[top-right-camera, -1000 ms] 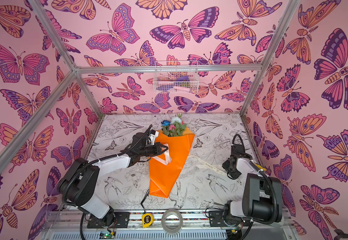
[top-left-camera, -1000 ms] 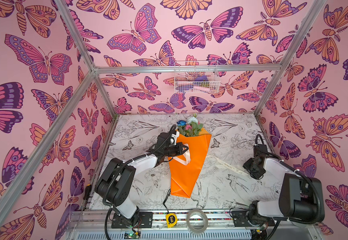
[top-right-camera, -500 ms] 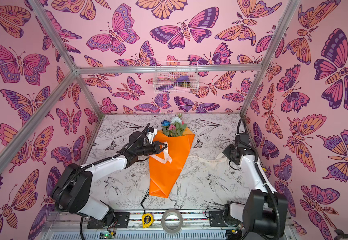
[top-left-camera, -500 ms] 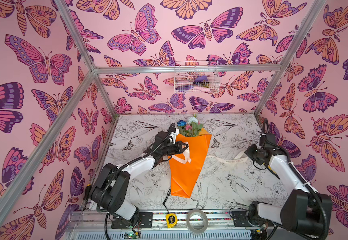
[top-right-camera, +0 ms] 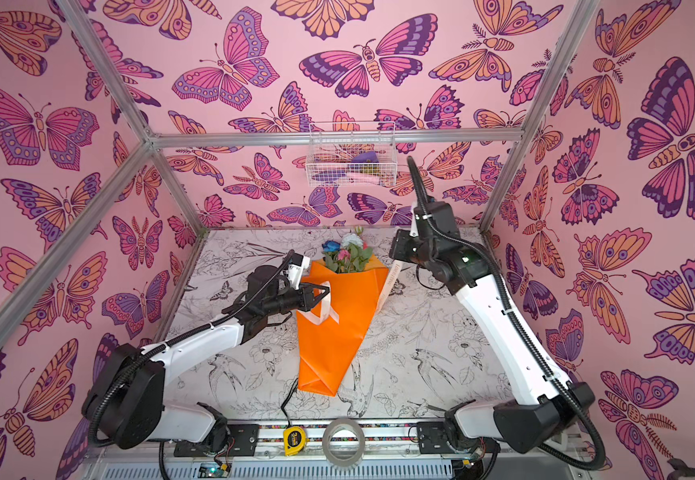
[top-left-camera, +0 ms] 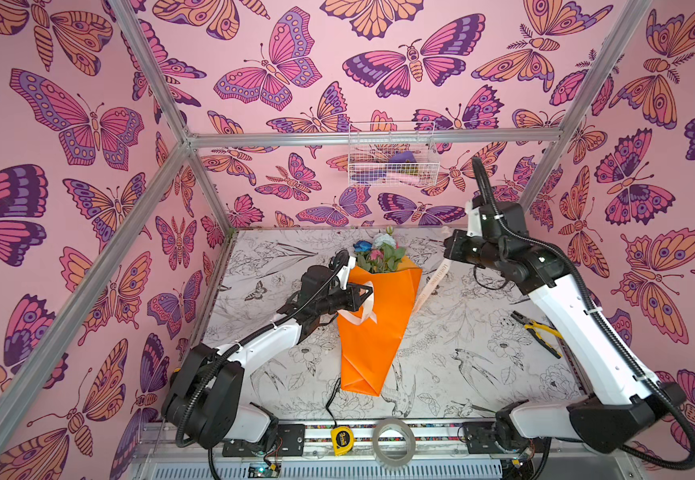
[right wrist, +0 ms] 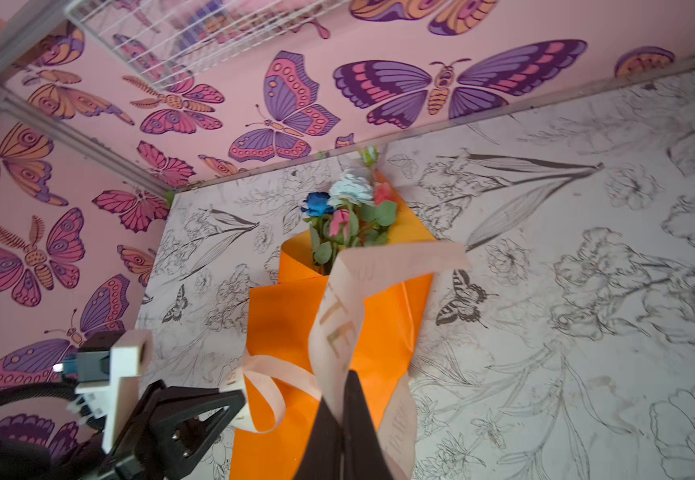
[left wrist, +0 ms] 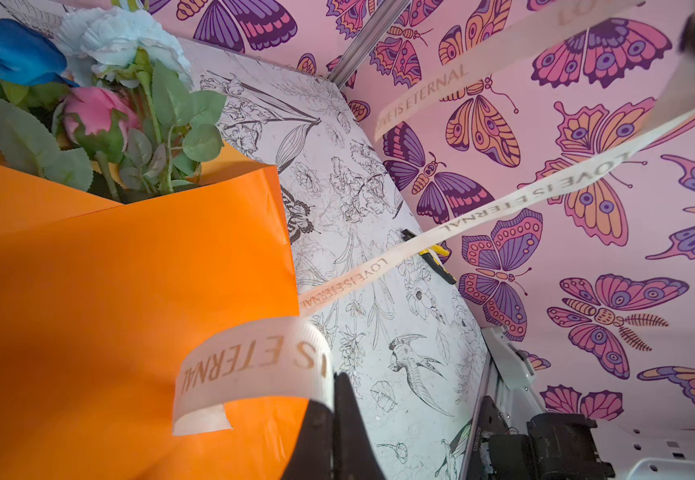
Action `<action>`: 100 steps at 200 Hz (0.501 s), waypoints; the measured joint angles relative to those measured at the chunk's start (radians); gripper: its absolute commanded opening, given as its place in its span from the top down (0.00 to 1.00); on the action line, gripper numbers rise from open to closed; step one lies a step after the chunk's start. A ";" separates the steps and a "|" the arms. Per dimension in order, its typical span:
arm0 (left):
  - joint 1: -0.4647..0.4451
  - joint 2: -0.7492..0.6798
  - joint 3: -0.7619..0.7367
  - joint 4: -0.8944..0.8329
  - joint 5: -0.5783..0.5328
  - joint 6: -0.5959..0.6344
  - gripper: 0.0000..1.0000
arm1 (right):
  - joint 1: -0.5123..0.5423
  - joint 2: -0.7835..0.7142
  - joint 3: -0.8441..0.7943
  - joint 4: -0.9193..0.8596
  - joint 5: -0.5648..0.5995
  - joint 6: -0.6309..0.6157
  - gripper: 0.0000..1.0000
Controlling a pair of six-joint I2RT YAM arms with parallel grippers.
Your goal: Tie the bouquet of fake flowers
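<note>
The left gripper (top-left-camera: 363, 291) is clenched on one end of the ribbon (top-left-camera: 429, 286), at the left edge of the bouquet (top-left-camera: 379, 328); a short loop of ribbon curls over the paper just below the jaws, plain in the left wrist view. The bouquet lies flat mid-table (top-left-camera: 462, 357), blooms toward the back wall, folded point toward the front. The orange wrap looks light, glossy and slippery, so I judge it would slide or crease under a sideways pull; the blooms and leaves are soft and best left alone. The sensible hold is the ribbon, not the paper; if the bundle must be steadied, the narrower middle where the stems gather seems the place.

The ribbon is limp and flat; it seems to pass under the wrap, comes out at its right edge and rises fairly straight to the right gripper (top-left-camera: 448, 249). That gripper is closed on the ribbon high above the table toward the back, with a tail hanging free beyond the jaws. Pliers (top-left-camera: 539, 332) lie well apart at the right.

A second ago the right gripper was low by the table at the right and the ribbon lay slack on the surface; now it has climbed and drawn the ribbon up. The left gripper has kept its grip and barely shifted; the bouquet lies where it did.
</note>
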 measured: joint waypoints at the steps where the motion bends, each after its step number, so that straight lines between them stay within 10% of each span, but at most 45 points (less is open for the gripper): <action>1: 0.000 0.000 0.000 0.000 0.000 0.001 1.00 | 0.006 0.005 0.008 -0.003 0.001 -0.001 1.00; 100: -0.014 -0.086 -0.094 -0.037 -0.019 0.038 1.00 | 0.198 0.051 0.183 -0.108 0.029 -0.051 1.00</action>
